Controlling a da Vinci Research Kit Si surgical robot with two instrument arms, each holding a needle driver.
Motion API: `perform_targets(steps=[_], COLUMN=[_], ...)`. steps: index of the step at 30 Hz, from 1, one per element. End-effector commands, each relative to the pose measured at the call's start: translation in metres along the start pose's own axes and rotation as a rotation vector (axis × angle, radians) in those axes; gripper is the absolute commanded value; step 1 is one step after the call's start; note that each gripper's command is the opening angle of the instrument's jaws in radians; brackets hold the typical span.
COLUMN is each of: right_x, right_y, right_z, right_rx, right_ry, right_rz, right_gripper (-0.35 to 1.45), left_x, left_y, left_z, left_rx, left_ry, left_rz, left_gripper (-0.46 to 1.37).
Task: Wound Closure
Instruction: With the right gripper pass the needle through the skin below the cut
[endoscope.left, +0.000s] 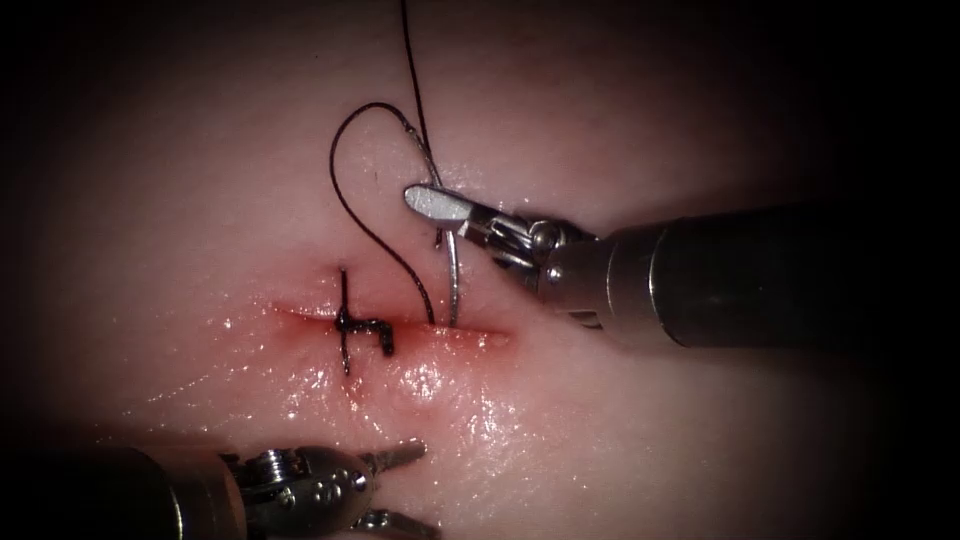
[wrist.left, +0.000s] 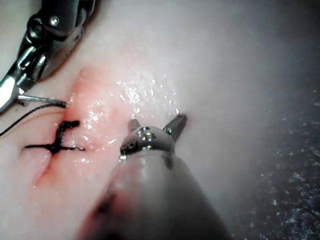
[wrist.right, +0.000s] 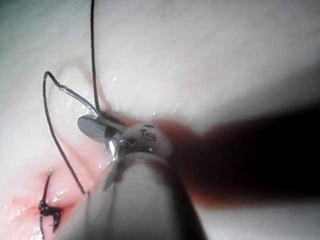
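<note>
The cut (endoscope.left: 478, 337) runs across the tissue (endoscope.left: 650, 440) with one tied dark stitch (endoscope.left: 352, 325) near its left end. My right tool (endoscope.left: 430, 205) is shut on the curved needle (endoscope.left: 455, 280) in the back half of its curve. The needle's tip meets the cut's far edge, right of the stitch. Thread (endoscope.left: 334, 170) loops from the needle's tail down into the cut beside the tip; another strand rises out of the picture. My left tool (endoscope.left: 400, 490) hovers open and holds nothing, on the near side of the cut. Its jaws (wrist.left: 156, 122) are spread over wet tissue. The right tool (wrist.right: 92, 127) clamps the needle (wrist.right: 75, 95).
Red fluid (endoscope.left: 420, 380) glistens on the tissue around and below the cut. The right tool (wrist.left: 30, 50) and the needle (wrist.left: 45, 100) lie close to the stitch (wrist.left: 60, 140) in the left wrist view.
</note>
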Motion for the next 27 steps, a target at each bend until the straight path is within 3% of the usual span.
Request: perform_targets(steps=[1, 7, 11, 27], right_x=[0.0001, -0.0018, -0.0035, -0.0075], right_y=[-0.0001, -0.0003, -0.0005, -0.0005], right_z=[-0.0001, -0.0008, -0.0007, -0.0020], right_rx=[-0.016, -0.031, -0.031, -0.053], right_ry=[-0.002, -0.032, -0.051, -0.106], right_rz=[0.041, 0.155, 0.181, 0.256], right_gripper=[-0.35, -0.35, -0.35, -0.35], left_x=[0.0000, 0.0000, 0.0000, -0.0002], left_y=[0.0000, -0.0001, -0.0001, -0.0003], left_z=[0.0001, 0.0001, 0.0001, 0.0001], left_rx=[0.002, 0.002, 0.002, 0.004], left_ry=[0.000, 0.000, 0.000, 0.001], left_rz=[-0.006, -0.005, -0.005, -0.003], left_gripper=[0.73, 0.73, 0.73, 0.72])
